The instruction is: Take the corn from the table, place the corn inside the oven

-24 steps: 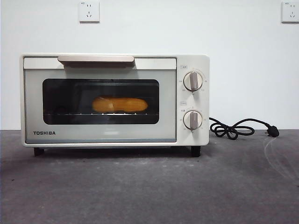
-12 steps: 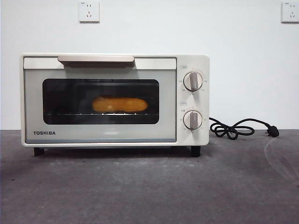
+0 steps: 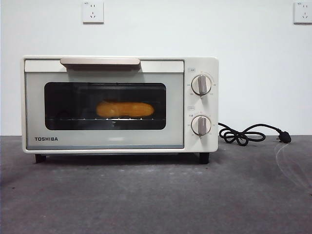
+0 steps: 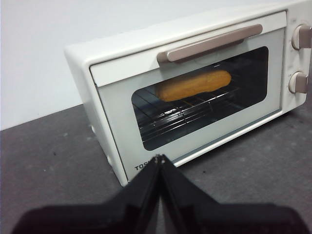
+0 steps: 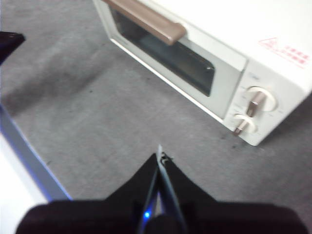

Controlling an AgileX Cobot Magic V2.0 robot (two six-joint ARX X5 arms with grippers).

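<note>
The yellow-orange corn (image 3: 125,109) lies on the wire rack inside the cream-white oven (image 3: 119,104), seen through the dark glass of its closed door. From the left wrist the corn (image 4: 194,85) also shows behind the glass, below the beige handle (image 4: 209,43). My left gripper (image 4: 159,160) hangs shut and empty in front of the oven's lower left corner, apart from it. Held above the dark grey table (image 5: 97,117), my right gripper (image 5: 160,157) is shut and empty, back from the oven (image 5: 219,53). Neither gripper shows in the front view.
The oven's black cord (image 3: 248,134) coils on the table to the right of the oven, its plug lying loose. Two wall sockets (image 3: 92,11) sit high on the white wall. The table's blue-trimmed edge (image 5: 27,161) runs close to the right gripper.
</note>
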